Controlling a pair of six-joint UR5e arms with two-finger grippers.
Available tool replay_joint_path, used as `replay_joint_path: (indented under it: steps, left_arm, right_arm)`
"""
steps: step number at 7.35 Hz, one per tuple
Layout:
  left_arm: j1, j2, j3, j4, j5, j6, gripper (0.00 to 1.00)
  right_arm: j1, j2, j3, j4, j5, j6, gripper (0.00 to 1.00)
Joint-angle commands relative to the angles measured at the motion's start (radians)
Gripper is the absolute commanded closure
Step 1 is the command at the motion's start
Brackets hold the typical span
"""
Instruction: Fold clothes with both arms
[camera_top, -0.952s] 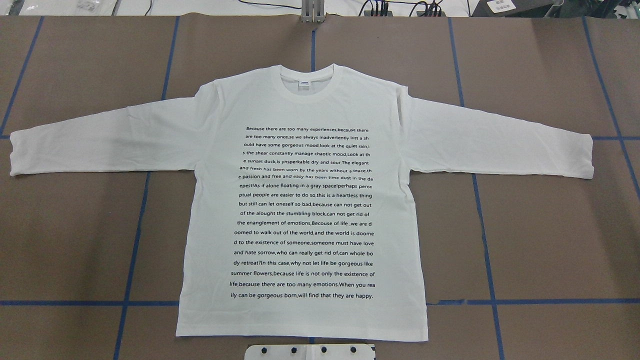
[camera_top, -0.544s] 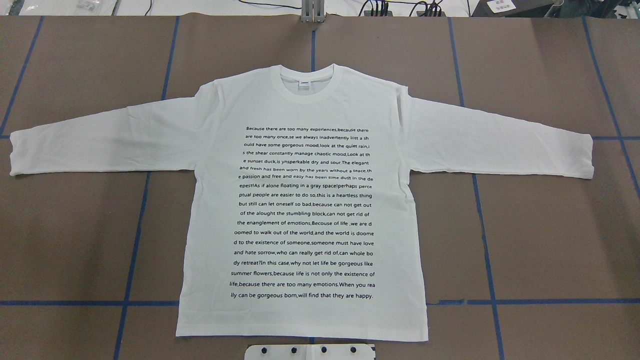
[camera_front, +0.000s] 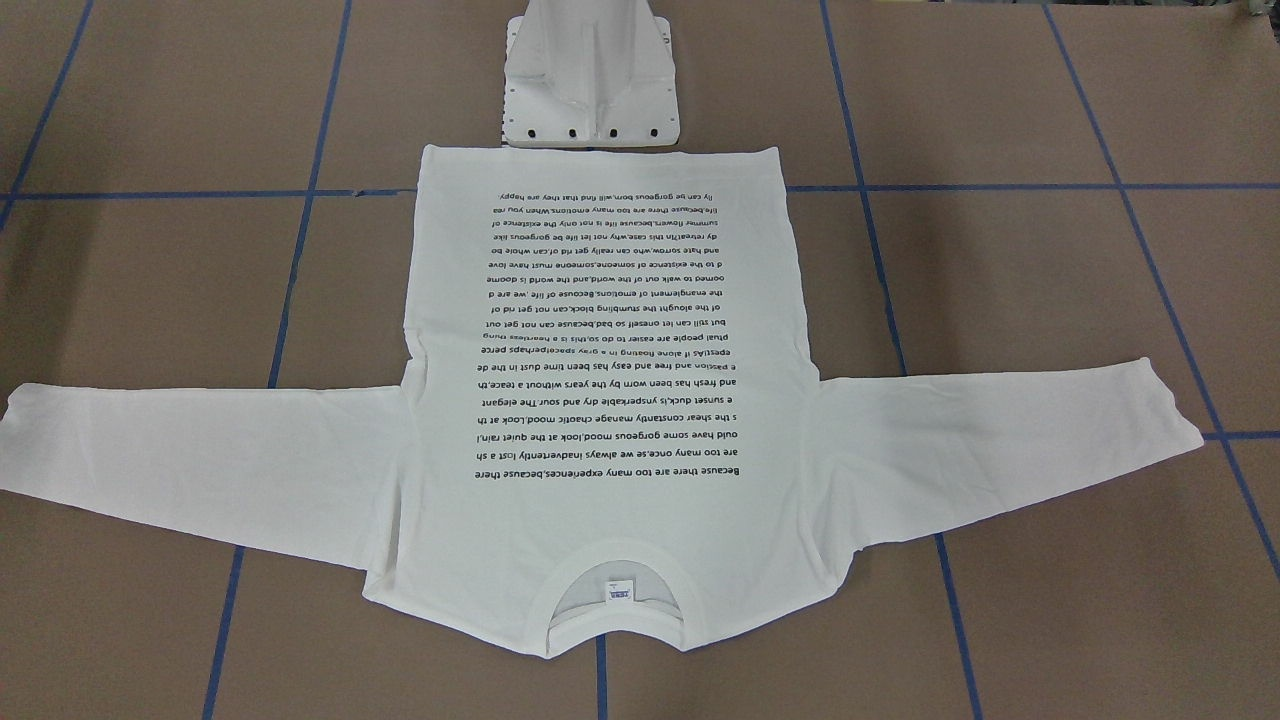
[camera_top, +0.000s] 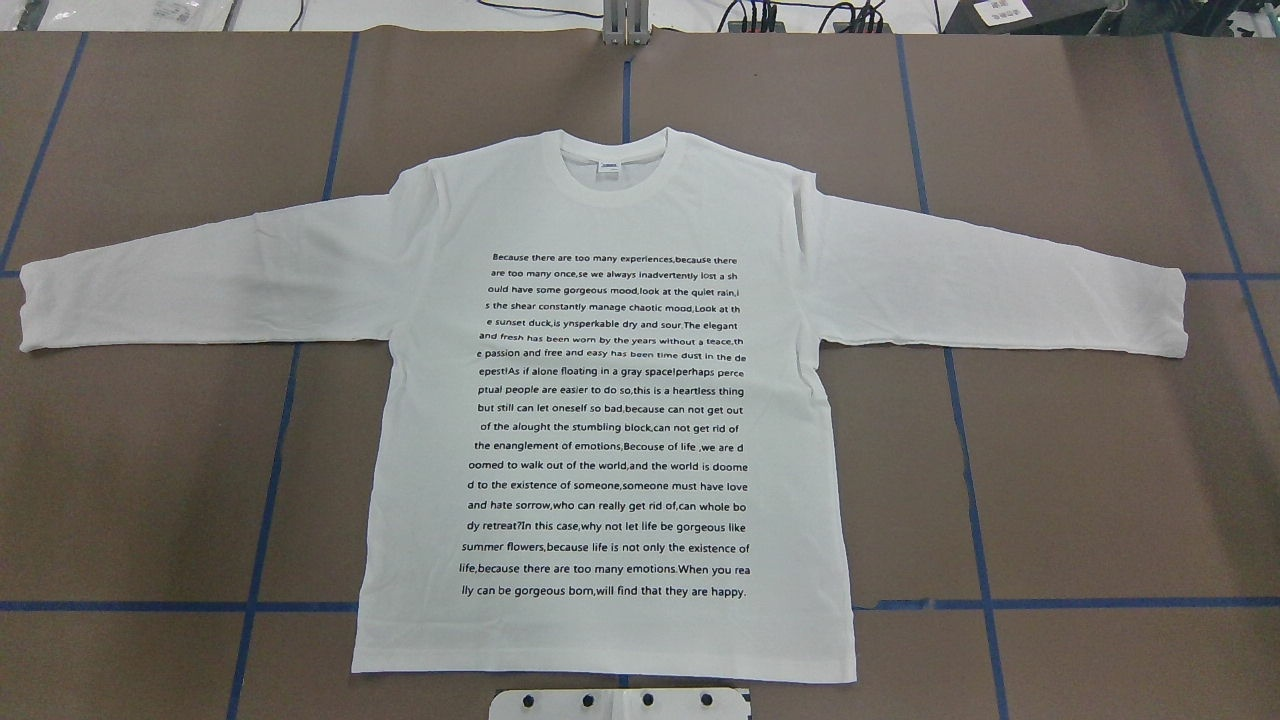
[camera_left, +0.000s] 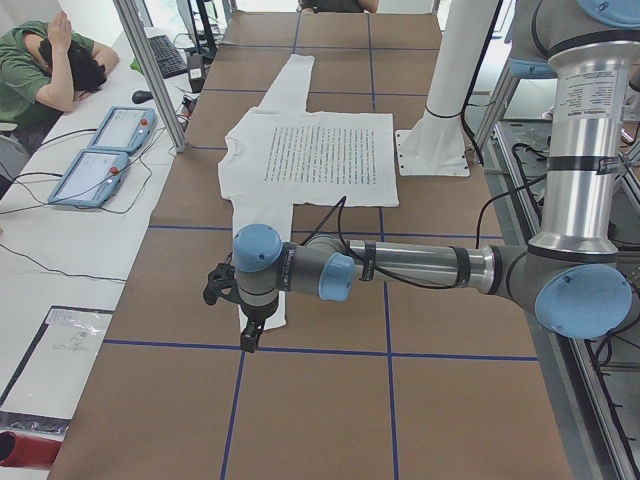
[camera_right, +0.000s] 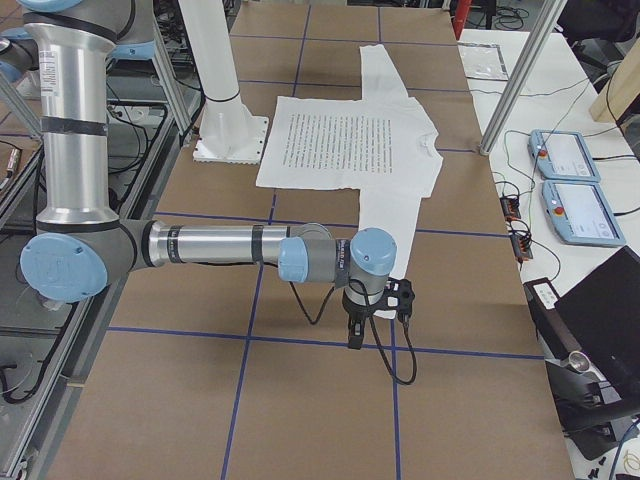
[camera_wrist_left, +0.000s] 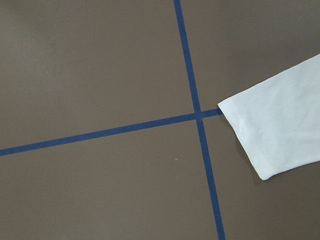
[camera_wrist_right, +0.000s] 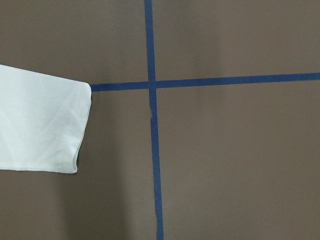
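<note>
The clothes are one white long-sleeved T-shirt (camera_top: 610, 230) lying flat with the black text side up and both sleeves spread out, collar (camera_top: 614, 165) at the far side. The same shirt (camera_front: 610, 500) shows upside down in the front-facing view. My left gripper (camera_left: 246, 340) hangs over the end of the near sleeve in the exterior left view; I cannot tell if it is open or shut. My right gripper (camera_right: 354, 338) hangs over the other sleeve's end; its state is also unclear. The wrist views show only the cuffs (camera_wrist_left: 280, 135) (camera_wrist_right: 40, 125), no fingers.
The white pedestal base (camera_front: 590, 80) stands just behind the shirt's hem. Blue tape lines (camera_top: 270, 470) grid the brown table. Beyond the far edge are two teach pendants (camera_left: 100, 150), aluminium posts (camera_left: 150, 70) and a seated person (camera_left: 45, 70).
</note>
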Motion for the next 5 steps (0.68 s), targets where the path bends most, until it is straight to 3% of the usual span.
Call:
replay_joint_path:
  steps: [1,3,5]
  left_arm:
    - [0.003,0.000,0.022,-0.039,-0.004,0.001,0.00]
    - [0.004,-0.002,0.071,-0.069,-0.013,0.001,0.00]
    - [0.004,0.030,0.085,-0.191,-0.013,-0.002,0.00]
  right_arm:
    - [-0.016,0.054,0.007,-0.005,0.033,0.012,0.00]
    - [-0.079,0.045,-0.019,0.050,0.031,0.032,0.00]
    - [-0.125,0.051,-0.098,0.217,0.031,0.133,0.00]
